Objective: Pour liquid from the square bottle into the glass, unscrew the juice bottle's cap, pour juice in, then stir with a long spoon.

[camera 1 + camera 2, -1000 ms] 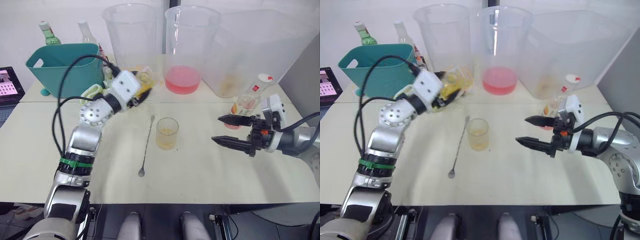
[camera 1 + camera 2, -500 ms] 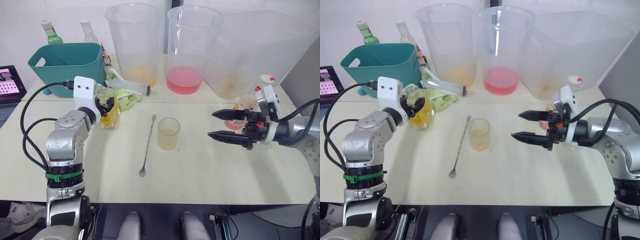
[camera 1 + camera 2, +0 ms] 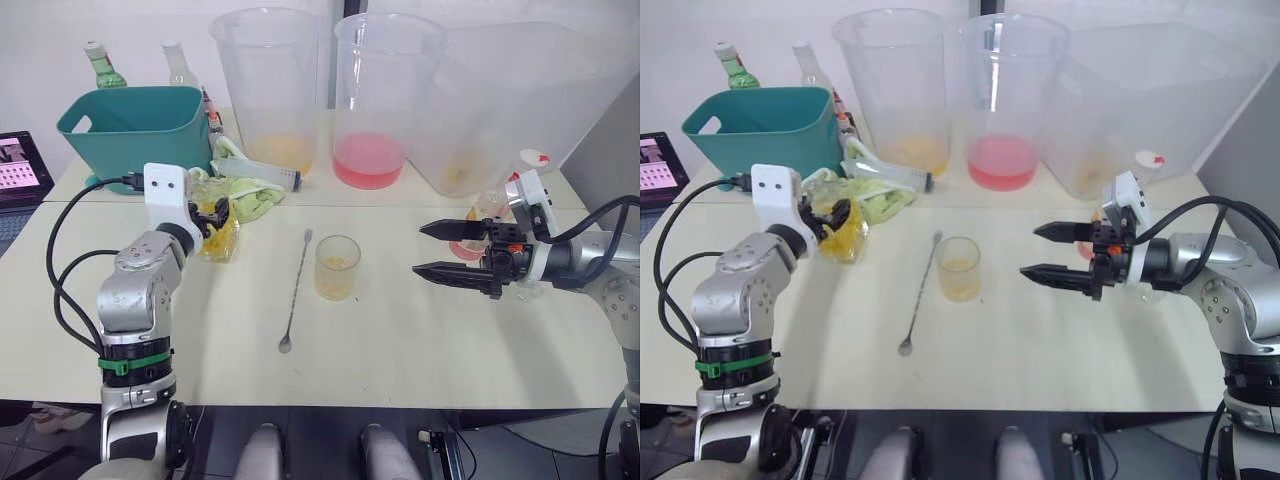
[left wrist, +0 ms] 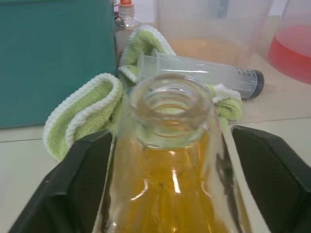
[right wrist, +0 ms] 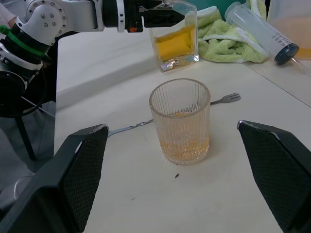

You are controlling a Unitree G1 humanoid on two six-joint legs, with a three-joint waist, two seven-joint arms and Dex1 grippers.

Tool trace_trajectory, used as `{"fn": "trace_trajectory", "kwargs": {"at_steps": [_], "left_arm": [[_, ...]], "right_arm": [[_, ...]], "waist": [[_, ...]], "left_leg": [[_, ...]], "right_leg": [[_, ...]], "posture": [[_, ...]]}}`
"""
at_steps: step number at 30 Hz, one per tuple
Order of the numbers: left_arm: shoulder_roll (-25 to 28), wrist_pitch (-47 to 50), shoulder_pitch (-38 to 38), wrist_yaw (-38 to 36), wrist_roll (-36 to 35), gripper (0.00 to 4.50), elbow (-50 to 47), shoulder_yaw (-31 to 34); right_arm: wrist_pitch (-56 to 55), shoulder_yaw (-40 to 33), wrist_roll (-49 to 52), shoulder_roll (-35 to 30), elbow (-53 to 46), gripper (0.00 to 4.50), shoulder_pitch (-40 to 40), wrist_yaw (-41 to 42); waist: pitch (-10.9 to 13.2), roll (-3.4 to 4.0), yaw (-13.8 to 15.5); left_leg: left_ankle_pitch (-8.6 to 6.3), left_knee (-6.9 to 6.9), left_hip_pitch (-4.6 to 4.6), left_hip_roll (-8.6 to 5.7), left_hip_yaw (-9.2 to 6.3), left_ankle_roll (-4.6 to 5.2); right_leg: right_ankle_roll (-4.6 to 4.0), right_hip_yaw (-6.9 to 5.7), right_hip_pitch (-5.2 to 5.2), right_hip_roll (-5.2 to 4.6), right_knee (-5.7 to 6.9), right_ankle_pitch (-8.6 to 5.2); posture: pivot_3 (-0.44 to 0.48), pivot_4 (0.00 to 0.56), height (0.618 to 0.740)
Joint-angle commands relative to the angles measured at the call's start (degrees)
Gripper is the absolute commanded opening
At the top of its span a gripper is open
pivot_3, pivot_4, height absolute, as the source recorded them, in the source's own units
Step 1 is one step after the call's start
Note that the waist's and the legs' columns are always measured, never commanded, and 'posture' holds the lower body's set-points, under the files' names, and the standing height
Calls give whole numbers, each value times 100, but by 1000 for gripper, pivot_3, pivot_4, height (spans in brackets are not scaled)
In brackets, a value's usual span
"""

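— How is the left pincer (image 3: 213, 212) set, and what is between its fingers?

— It is opening to let go of the square bottle (image 3: 217, 228), still around it near the neck with a black finger on either flank. The bottle is stood upright on the worktop (image 3: 400, 340), with its mouth uncapped and yellow-orange liquid (image 5: 173, 44) filling the lower body. A green-and-white cloth (image 4: 92, 109) and a clear syringe-like tube (image 4: 204, 73) are seen just behind it, at about 1 o'clock from the bottle.

— And the right pincer (image 3: 436, 250)?

— It is spread wide with nothing between the fingers, and is held above the worktop, level, aimed towards the glass (image 3: 336, 267). The glass is stood apart from it, at 9 o'clock from the fingertips, with a shallow layer of yellow liquid at the bottom.

— Where are the other task things?

— The long spoon (image 3: 295, 291) is laid flat just beside the glass, at its 9 o'clock. The juice bottle (image 3: 1118, 215), with its white cap (image 3: 1148, 160) on, is stood behind the right pincer, at about 1 o'clock from it. Three large clear buckets (image 3: 373, 90) are ranged along the far edge.
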Motion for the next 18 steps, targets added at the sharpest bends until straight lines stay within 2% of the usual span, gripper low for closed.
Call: {"fn": "trace_trajectory", "kwargs": {"at_steps": [1, 8, 12, 15, 18], "left_arm": [[210, -291, -101, -5, -34, 4483, -120, 121], [475, -1312, -391, -137, -37, 4483, -353, 93], [741, -1553, -688, -209, -8, 4483, -279, 24], [970, -1379, -1043, -894, -594, 4483, -351, 2], [1228, -1172, -973, -1737, -1240, 4483, -657, -67]], "right_arm": [[-84, -132, -2, -17, -81, 4500, -35, 36], [-89, -109, -32, 22, -14, 4500, -99, 49], [-88, -105, -62, 11, 47, 4500, -181, 100], [-44, -155, -22, -21, 41, 4500, -227, 121], [-12, -205, 8, -28, -10, 4500, -211, 108]], "waist": [[0, 0, -1], [0, 0, 5], [0, 0, 10], [0, 0, 3], [0, 0, -13]], "left_leg": [[0, 0, 0, 0, 0, 0], [0, -1, 0, 1, 0, 0], [1, 0, 1, -1, 0, -2], [1, -2, 2, 0, 1, -2], [1, -2, 2, 0, 1, -2]], "right_leg": [[0, 0, 0, 0, 0, 0], [0, 0, 0, 0, -1, 0], [0, 1, 3, -1, -3, 0], [0, 0, 2, 1, -2, 0], [0, 0, 3, 0, -4, 0]], "posture": [[0, 150, 733], [0, 150, 733], [0, 150, 733], [0, 150, 733], [0, 150, 733]]}}
